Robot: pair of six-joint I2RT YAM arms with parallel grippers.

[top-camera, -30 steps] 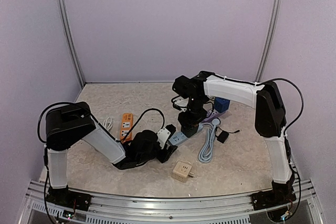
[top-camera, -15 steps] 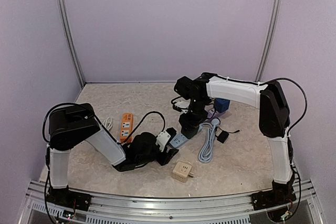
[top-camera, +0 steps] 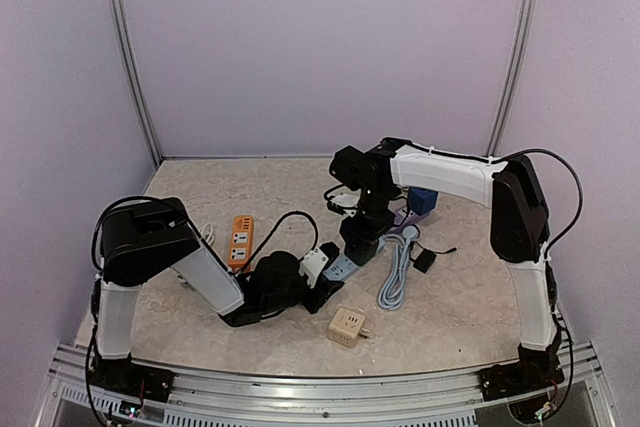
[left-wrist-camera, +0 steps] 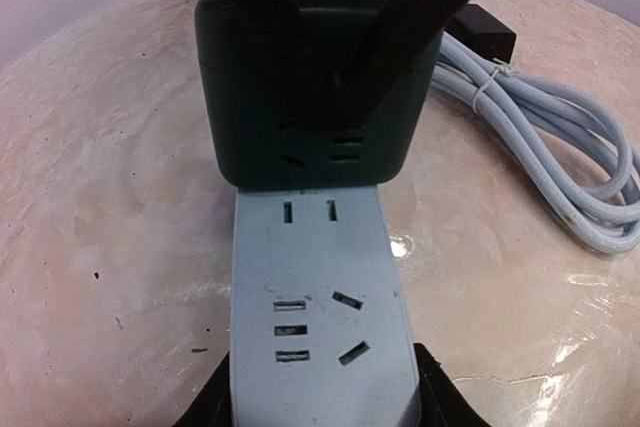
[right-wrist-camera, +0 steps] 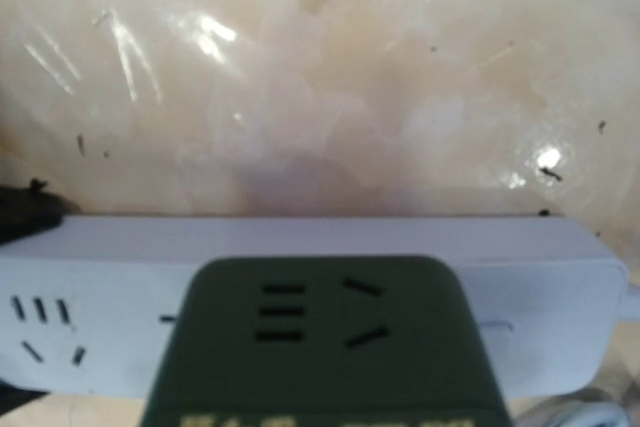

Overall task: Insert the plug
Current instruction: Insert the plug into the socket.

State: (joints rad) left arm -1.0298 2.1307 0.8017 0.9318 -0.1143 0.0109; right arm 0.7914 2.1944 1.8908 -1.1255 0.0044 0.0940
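Observation:
A light blue power strip (left-wrist-camera: pixel 320 277) lies flat on the table, with free sockets on its near end. My left gripper (left-wrist-camera: pixel 325 394) is shut on that end, one black finger (left-wrist-camera: pixel 213 399) against each long side. A dark green cube plug (left-wrist-camera: pixel 305 97) stands on the strip's far part, and its prongs are hidden. My right gripper (top-camera: pixel 360 235) comes down from above and is shut on the plug (right-wrist-camera: pixel 315 337). One of its fingers (left-wrist-camera: pixel 415 17) runs down the plug's near face. In the right wrist view the strip (right-wrist-camera: pixel 300 247) lies crosswise under the plug.
A coiled pale cable (top-camera: pixel 395 275) and a small black adapter (top-camera: pixel 425 259) lie right of the strip. A white cube adapter (top-camera: pixel 348 326) sits near the front. An orange strip (top-camera: pixel 240 237) and a white plug (top-camera: pixel 205 235) lie to the left. A blue box (top-camera: pixel 422 199) stands behind.
My left gripper's fingers have closed in on the blue strip's end, and the left arm has shifted slightly right. The right arm has hardly moved and keeps the green plug.

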